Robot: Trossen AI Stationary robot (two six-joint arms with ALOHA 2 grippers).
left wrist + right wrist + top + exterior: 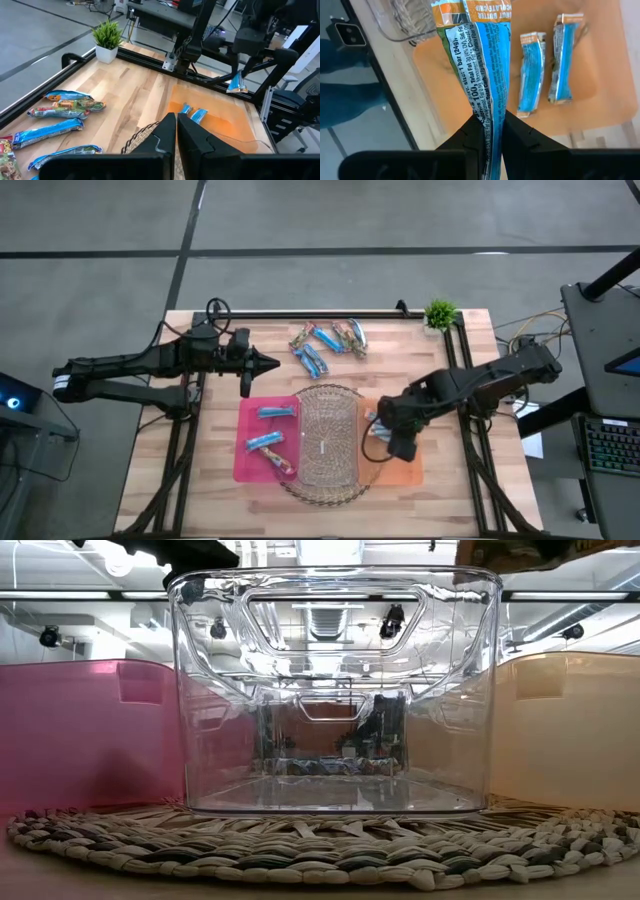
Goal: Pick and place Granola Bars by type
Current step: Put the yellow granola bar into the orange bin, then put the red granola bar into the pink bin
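Note:
Several loose granola bars, blue ones and brown/green ones, lie on the wood near the table's far edge; they also show in the left wrist view. My right gripper hovers over the orange tray, shut on a blue bar. Two blue bars lie flat in that tray. The pink tray holds three bars. My left gripper is shut and empty, above the wood between the pile and the pink tray. My right gripper pinches the blue bar between its two fingers at one wrapper end, coming from above. The bar hangs below the fingers, lifted clear above the orange tray.
A clear plastic bin stands on a round woven mat between the pink tray and the orange tray. A small potted plant sits at the far right corner. A black rail runs along the far edge.

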